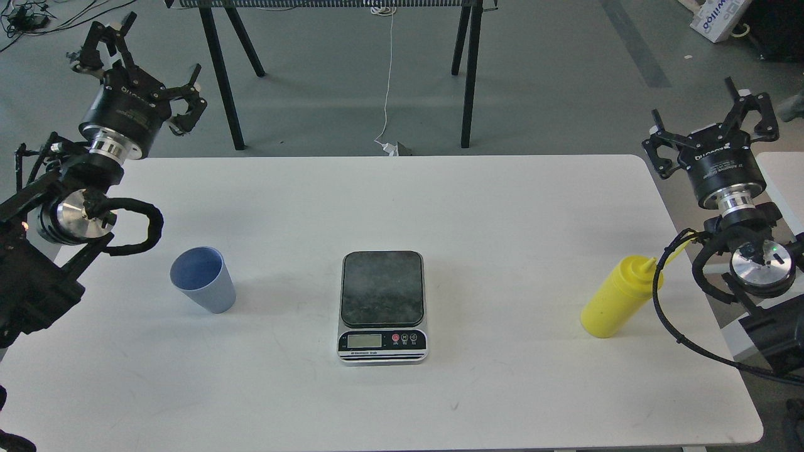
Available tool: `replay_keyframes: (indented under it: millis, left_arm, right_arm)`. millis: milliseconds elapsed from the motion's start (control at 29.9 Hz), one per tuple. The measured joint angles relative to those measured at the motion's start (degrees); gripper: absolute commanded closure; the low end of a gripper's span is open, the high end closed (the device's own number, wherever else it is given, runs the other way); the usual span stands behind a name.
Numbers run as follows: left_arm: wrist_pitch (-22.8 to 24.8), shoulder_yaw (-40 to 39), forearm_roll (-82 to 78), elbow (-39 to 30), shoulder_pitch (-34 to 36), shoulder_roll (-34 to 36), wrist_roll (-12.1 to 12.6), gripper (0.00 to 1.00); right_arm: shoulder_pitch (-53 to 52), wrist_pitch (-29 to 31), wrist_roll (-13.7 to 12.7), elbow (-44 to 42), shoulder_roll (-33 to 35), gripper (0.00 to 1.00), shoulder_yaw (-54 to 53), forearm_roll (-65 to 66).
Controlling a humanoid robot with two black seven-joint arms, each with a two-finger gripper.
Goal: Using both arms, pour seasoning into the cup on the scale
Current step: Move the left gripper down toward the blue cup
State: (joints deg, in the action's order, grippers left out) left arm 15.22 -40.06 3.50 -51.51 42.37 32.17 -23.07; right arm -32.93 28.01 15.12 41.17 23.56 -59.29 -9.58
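Observation:
The scale [383, 306] lies flat at the middle of the white table [502, 220], its dark platform bare and its display facing me. A light blue cup [203, 279] stands upright on the table left of the scale. On the right stands the yellow seasoning bottle [619, 298], nozzle up. My left gripper [146, 63] hovers open above the table's far left corner, well behind the cup. Past the table's right edge, my right gripper [716, 122] is raised and open, up and to the right of the bottle. Neither holds anything.
Black stand legs [221, 75] and a white cable [388, 81] are on the floor behind the table. A second white surface [782, 172] sits at the right edge. My right arm's black cable [666, 314] loops close to the bottle.

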Motion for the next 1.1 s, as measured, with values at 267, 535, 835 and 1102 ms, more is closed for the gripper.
replay_keyframes:
  millis: [267, 535, 835, 1102]
  left_arm:
    - [-0.42, 0.16, 0.01, -1.74, -0.4, 1.52, 0.01, 0.0]
    - [1.07, 2.32, -2.59, -11.93, -2.43, 10.32, 0.46, 0.0]
    - [-6.77, 6.11, -22.69, -25.6, -3.39, 22.6, 0.12, 0.01]
    - [-16.93, 11.08, -50.0, -30.88, -5.13, 25.75, -0.78, 0.06]
  right_arm:
    - [2.8, 0.0, 0.15, 2.31, 0.07, 0.0, -0.88, -0.09]
    - [9.26, 0.0, 0.28, 9.99, 3.38, 0.0, -2.98, -0.09]
    - [17.94, -0.01, 0.4, 17.79, 7.85, 0.0, -6.39, -0.14]
    - [21.49, -0.01, 0.44, 20.18, 9.49, 0.0, -8.57, -0.17]
